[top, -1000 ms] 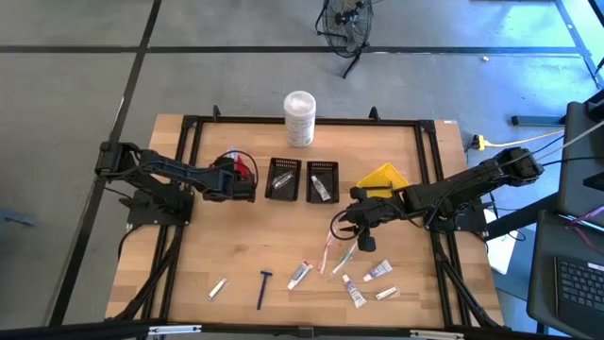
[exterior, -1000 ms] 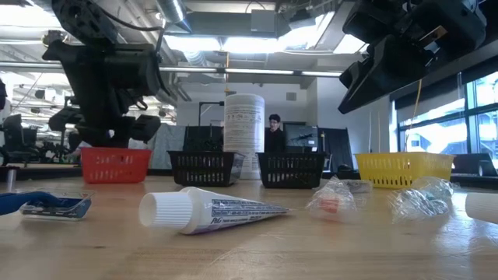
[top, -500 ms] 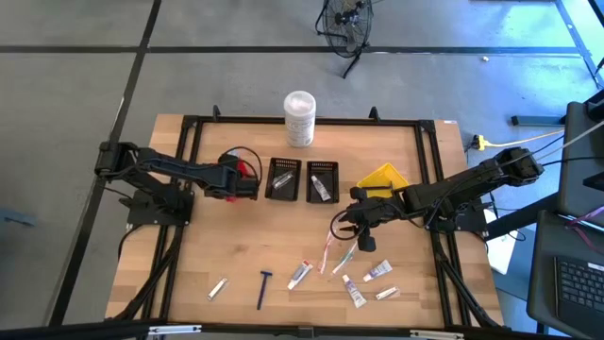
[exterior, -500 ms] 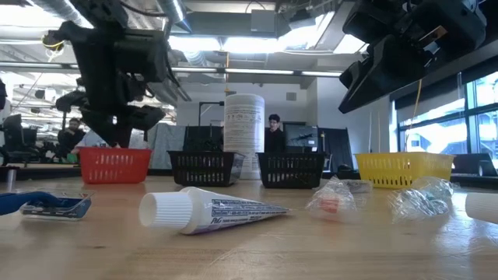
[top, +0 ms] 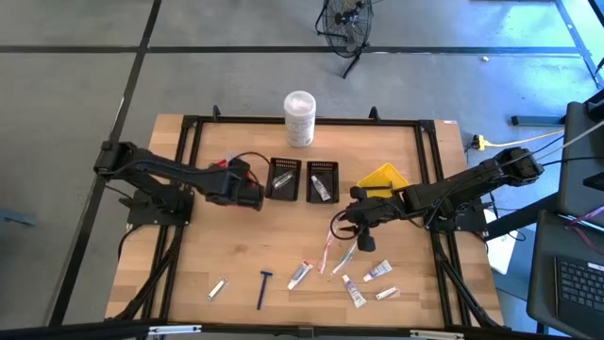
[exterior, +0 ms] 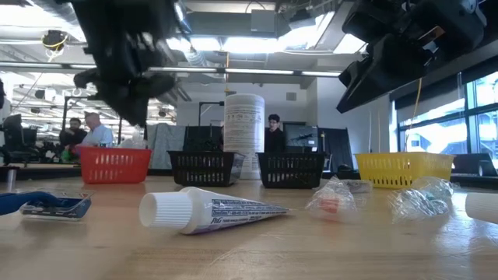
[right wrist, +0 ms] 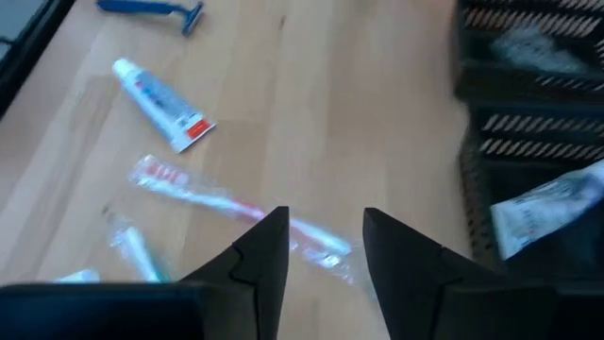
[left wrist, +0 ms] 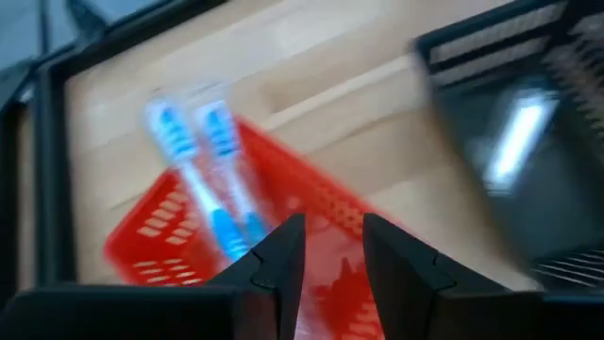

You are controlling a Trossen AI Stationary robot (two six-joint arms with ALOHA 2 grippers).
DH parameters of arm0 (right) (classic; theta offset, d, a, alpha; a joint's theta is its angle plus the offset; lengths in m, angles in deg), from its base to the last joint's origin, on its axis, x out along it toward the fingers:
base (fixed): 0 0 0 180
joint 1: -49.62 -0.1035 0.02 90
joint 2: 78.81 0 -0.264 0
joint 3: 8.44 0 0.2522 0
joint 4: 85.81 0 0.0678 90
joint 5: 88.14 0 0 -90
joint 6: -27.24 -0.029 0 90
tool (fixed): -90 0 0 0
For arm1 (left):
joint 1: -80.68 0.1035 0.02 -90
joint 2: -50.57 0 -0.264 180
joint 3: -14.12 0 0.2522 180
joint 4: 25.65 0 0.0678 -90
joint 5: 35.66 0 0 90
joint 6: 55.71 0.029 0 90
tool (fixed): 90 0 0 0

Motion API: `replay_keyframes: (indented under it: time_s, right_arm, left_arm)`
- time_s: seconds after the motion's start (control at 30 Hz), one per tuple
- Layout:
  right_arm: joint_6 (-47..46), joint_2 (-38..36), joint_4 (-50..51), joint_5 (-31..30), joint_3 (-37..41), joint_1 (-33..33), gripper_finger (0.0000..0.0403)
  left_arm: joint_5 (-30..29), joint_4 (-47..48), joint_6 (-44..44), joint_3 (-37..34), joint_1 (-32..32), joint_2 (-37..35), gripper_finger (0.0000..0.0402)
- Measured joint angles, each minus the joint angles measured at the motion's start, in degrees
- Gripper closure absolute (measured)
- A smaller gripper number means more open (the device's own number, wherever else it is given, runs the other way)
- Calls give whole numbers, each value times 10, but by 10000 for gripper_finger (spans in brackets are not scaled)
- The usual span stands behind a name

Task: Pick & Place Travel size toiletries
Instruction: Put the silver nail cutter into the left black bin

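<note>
Toothbrushes (left wrist: 212,179), two of them with blue bristles, sit in the red bin (top: 236,167) at the table's far left, and the left gripper (left wrist: 328,247) hangs just above and beside that bin with its fingers apart and nothing between them, so that drop looks done. Moving across, the two black bins (top: 303,179) each hold a pale packet, with the tall white canister (top: 299,117) standing behind them near the table's back edge. Right of those sits the yellow bin (top: 382,177), tilted, its contents not visible from here. The right gripper (right wrist: 324,247) hovers over open wood just in front of that yellow bin, jaws apart and empty, looking down on a wrapped red-and-white toothbrush (right wrist: 226,205). Along the front of the table the rest waits: a small sachet (top: 218,287) at the left, the blue razor (top: 263,287), a white tube with a red band (top: 300,275), then more small tubes (top: 378,272) at the right. My read: we are between picks. Next move calls for the right arm to drop onto that wrapped toothbrush, fingers square across its thin handle, close low to the wood.
</note>
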Motion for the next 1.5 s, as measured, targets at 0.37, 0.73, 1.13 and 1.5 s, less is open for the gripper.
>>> replay_keyframes:
  time_s: [0.37,0.73,1.13,1.5]
  right_arm:
    - [1,7,-33,-21,0,-3,241]
    - [3,69,-74,-14,0,-6,166]
    - [19,104,-107,17,0,-6,162]
    - [28,104,-116,40,0,-5,196]
  left_arm:
    - [15,-154,142,12,-93,0,297]
    - [71,-356,349,12,-111,0,297]
    - [77,-367,349,12,-157,0,297]
    - [173,-371,263,12,-245,0,301]
